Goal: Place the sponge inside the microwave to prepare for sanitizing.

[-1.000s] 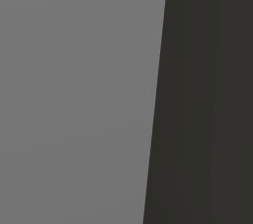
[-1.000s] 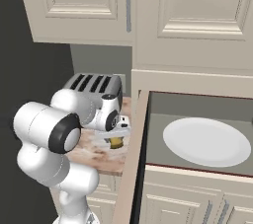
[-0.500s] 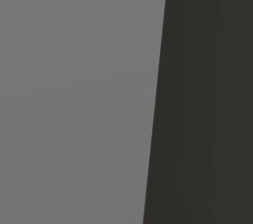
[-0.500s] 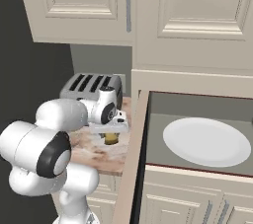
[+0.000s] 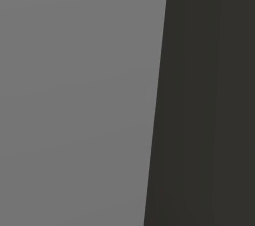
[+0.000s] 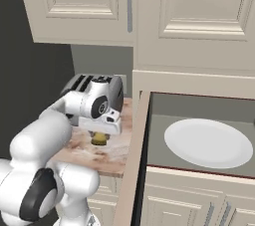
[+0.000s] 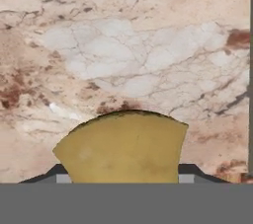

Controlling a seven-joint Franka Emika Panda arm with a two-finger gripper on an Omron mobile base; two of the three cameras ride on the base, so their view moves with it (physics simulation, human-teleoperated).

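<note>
The sponge (image 6: 99, 139) is a small yellow block hanging just under the white hand, over the marble counter (image 6: 107, 158). My gripper (image 6: 100, 135) is shut on the sponge, which sits between the two dark fingertips in the hand view (image 7: 123, 149). The fingertips (image 7: 55, 172) peek out on either side of it, with my gripper (image 7: 122, 174) pointing down at the counter. To the right stands the microwave (image 6: 199, 105) with its door (image 6: 130, 170) swung open toward me. Its grey cavity holds a white round plate (image 6: 208, 143).
A silver toaster (image 6: 79, 83) stands at the back of the counter, partly behind the forearm. Cream wall cabinets (image 6: 149, 6) hang above, and cream drawers (image 6: 189, 205) sit below the microwave. A dark wall (image 6: 30, 80) closes off the left.
The hand has swung left along the counter, away from the microwave door, carrying the sponge with it. The elbow has dropped lower and further left.
</note>
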